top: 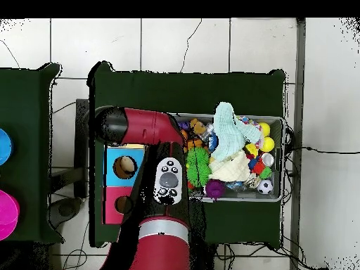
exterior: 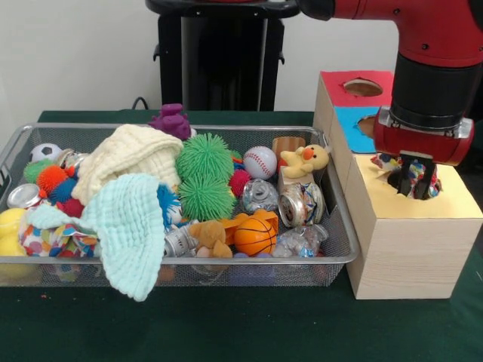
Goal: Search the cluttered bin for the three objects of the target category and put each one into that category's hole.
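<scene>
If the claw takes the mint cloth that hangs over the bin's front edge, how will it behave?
The mint cloth will probably be floppy: it drapes over the bin rim and sags below it. It looks light, thin and crinkled. Lifted by one spot, it would likely hang down, and it may drag the toys it covers.

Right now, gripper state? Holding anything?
Gripper: closed on a small multicoloured patterned object, poised at the hole in the yellow top of the wooden sorting box.
</scene>
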`<state>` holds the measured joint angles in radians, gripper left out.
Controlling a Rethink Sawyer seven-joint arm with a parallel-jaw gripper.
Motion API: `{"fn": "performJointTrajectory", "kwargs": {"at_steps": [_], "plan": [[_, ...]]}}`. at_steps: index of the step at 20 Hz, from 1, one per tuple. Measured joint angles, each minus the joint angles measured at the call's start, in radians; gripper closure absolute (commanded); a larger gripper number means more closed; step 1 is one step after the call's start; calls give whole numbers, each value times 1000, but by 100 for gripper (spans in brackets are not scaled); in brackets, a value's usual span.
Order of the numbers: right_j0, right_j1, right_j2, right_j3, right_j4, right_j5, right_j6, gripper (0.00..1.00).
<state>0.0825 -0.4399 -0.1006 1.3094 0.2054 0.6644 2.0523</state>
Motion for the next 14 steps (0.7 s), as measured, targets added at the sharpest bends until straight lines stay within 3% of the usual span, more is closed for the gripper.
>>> {"fn": "performJointTrajectory", "kwargs": {"at_steps": [14], "plan": [[13,-4,-2,13,-3,31,0,0]]}}
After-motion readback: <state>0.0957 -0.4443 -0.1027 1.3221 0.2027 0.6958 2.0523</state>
